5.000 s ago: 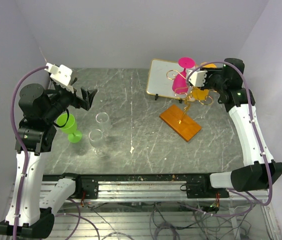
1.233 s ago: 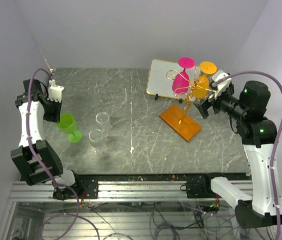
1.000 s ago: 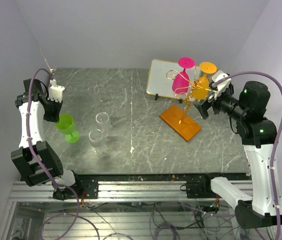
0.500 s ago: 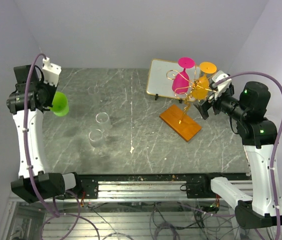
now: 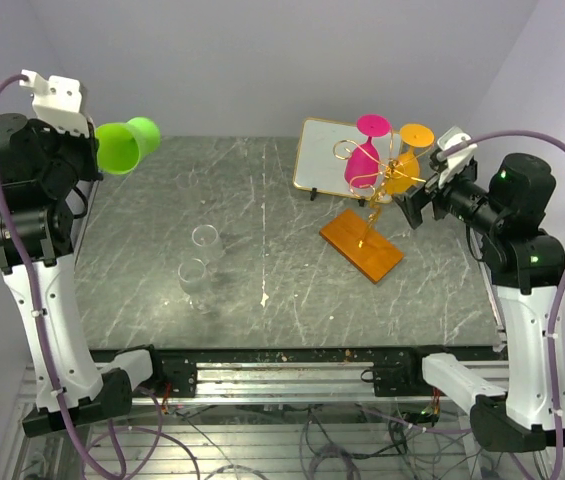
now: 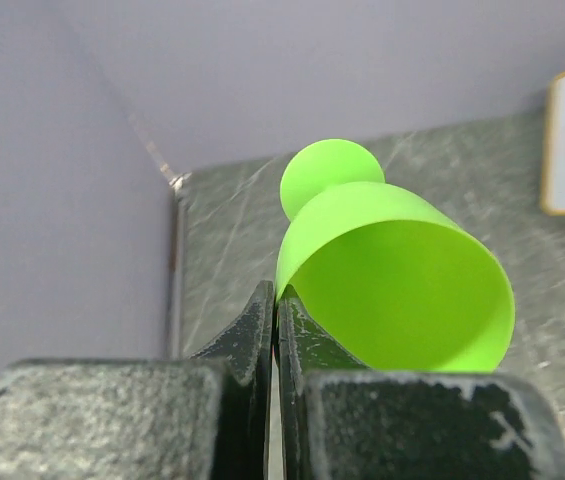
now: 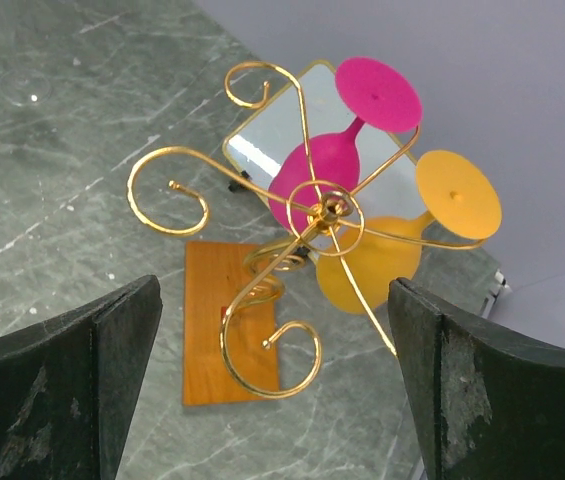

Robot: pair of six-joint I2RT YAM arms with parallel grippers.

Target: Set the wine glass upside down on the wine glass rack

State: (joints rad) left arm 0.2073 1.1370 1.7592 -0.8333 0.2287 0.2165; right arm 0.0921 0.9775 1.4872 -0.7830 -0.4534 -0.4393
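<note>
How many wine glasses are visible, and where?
6. Green glass in the left claw; pink glass and orange glass hanging on the rack; three clear glasses standing on the table.

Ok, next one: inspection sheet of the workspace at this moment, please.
Surface: grey marbled stone tabletop.
Job's things: bright green plastic wine glass held aloft on its side at far left; gold wire rack on an orange-brown wooden base carries a pink glass and an orange glass, both upside down.
Clutter: three clear glasses upright left of centre; gold-framed mirror panel behind the rack.
Grippers: left gripper shut on the green glass's rim; right gripper open beside the rack, empty.
Cables: purple cables loop over both arms; loose wires below the front rail.
Surroundings: plain pale walls on three sides.
</note>
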